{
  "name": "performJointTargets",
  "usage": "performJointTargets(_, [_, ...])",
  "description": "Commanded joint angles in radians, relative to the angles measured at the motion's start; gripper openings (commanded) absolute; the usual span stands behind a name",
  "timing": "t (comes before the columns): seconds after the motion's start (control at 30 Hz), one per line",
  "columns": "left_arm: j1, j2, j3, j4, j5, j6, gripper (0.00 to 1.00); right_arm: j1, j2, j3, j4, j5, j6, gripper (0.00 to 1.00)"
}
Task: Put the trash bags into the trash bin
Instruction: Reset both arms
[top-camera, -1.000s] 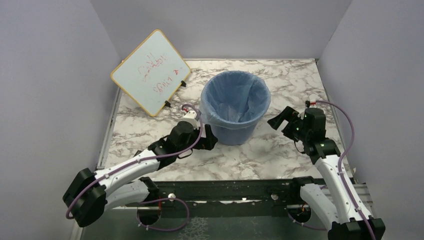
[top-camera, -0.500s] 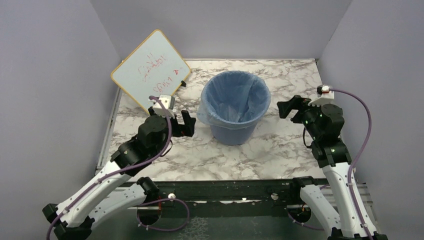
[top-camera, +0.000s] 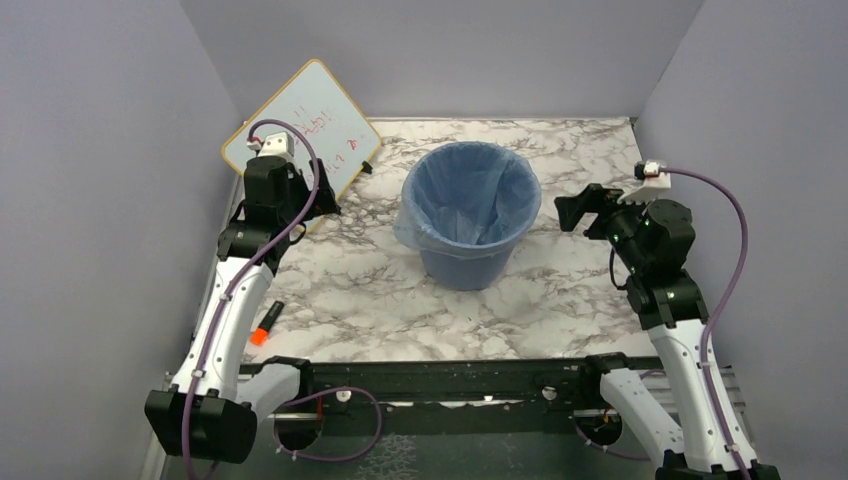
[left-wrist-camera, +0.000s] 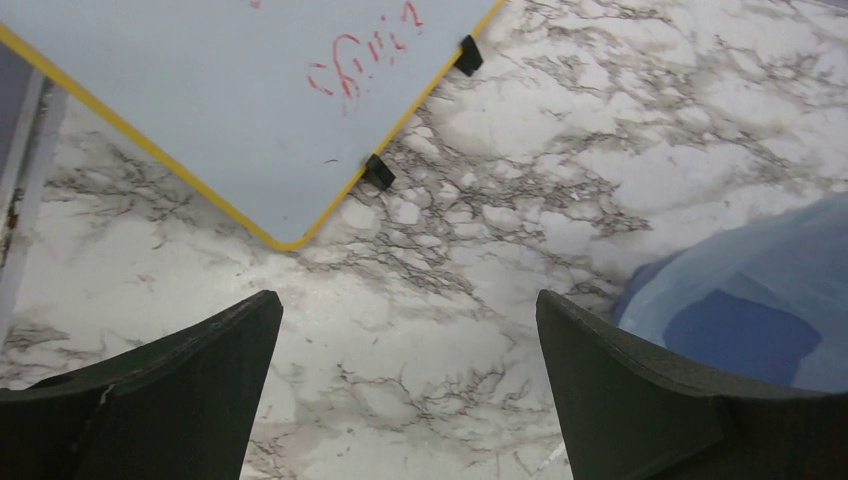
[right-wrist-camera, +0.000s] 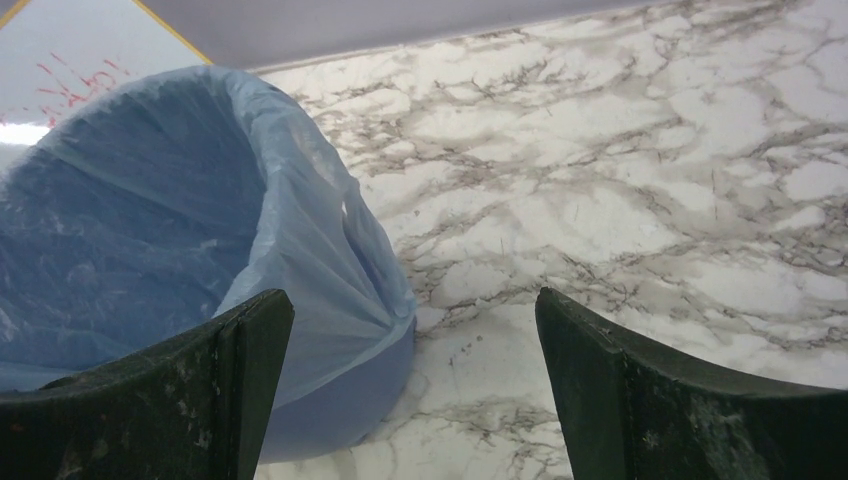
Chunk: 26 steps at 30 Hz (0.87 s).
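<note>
Both empty, agape: left claw, right claw | bag lines bin | marker overhead-only

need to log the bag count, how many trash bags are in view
1: a translucent light-blue trash bag sits inside the blue trash bin at the middle of the table, its edge draped over the rim. Another bag beneath it would be hidden.

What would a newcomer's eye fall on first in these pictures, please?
The round blue trash bin at the middle of the marble table, lined with a translucent light-blue trash bag folded over its rim. At the back left, a white board with red writing sits tilted like a diamond.
</note>
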Motion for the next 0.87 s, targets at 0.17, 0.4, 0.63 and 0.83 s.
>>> performJointTargets(0.17, [0.000, -0.118, -0.009, -0.055, -0.007, -0.052, 0.99, 0.001, 0.139, 0.104, -0.231, 0.073, -0.074, 1.00])
performJointTargets(0.4, [0.000, -0.132, -0.023, -0.091, -0.004, -0.036, 0.99, 0.002, 0.144, 0.088, -0.234, 0.150, -0.053, 1.00])
performJointTargets(0.63, [-0.001, -0.104, 0.018, -0.111, -0.005, -0.039, 0.99, 0.001, 0.142, 0.110, -0.258, 0.251, -0.063, 1.00])
performJointTargets(0.83, [0.000, -0.096, 0.039, -0.117, -0.013, -0.056, 0.99, 0.002, 0.132, 0.124, -0.259, 0.206, -0.066, 1.00])
